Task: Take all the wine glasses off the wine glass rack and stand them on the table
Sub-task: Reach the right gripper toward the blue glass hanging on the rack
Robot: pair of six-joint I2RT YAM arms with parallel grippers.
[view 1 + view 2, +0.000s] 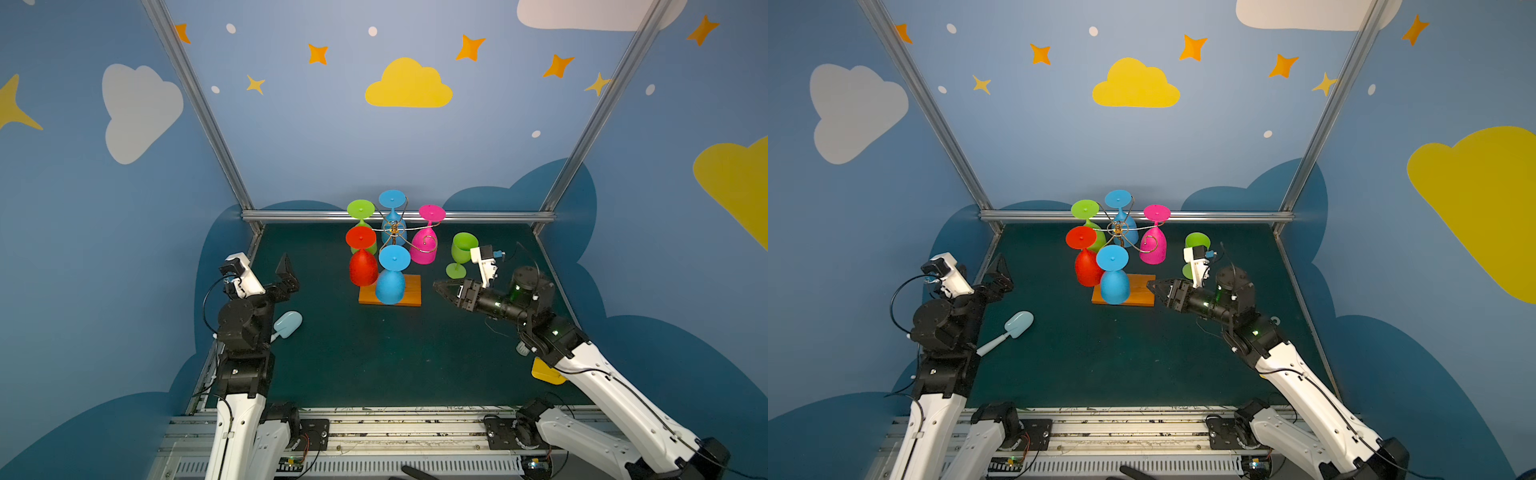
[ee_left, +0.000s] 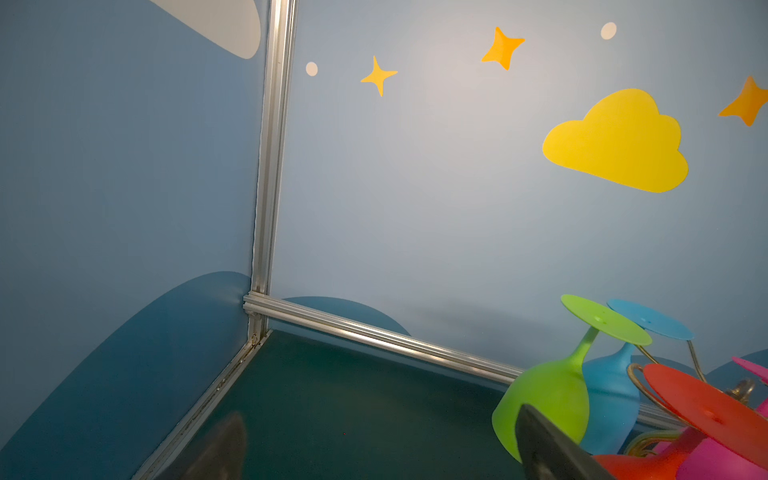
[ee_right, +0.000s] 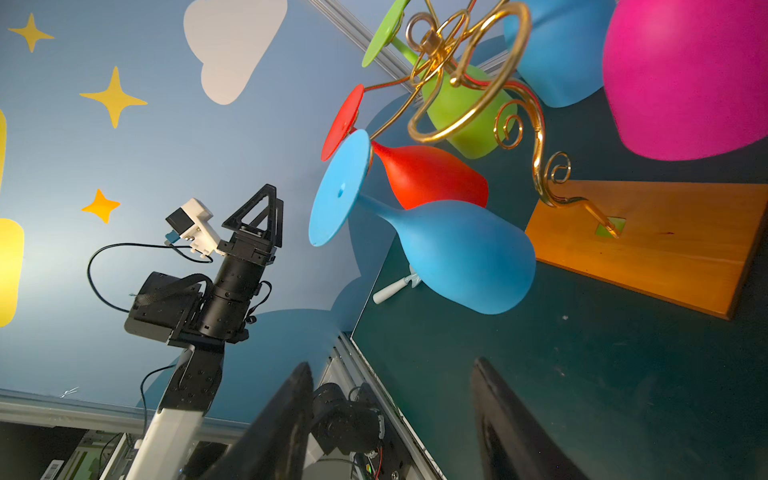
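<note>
At five o'clock a yellow thing (image 1: 542, 372) lies mostly under the right arm (image 1: 590, 365). The scoop (image 1: 289, 323) has its handle tucked behind the left arm (image 1: 245, 322).

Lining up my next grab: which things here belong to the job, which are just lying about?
Job: wine glass rack; on it: red glass, pink glass, hanging green glass, front blue glass, back blue glass; standing green glass on the table.
Lying about: pale blue scoop; yellow piece at table's edge.

The wine glass rack (image 3: 430, 41) is glossy gold wire — its base (image 3: 665, 249) smooth wood. The blue wine glass (image 3: 465, 253) looks matt plastic.
</note>
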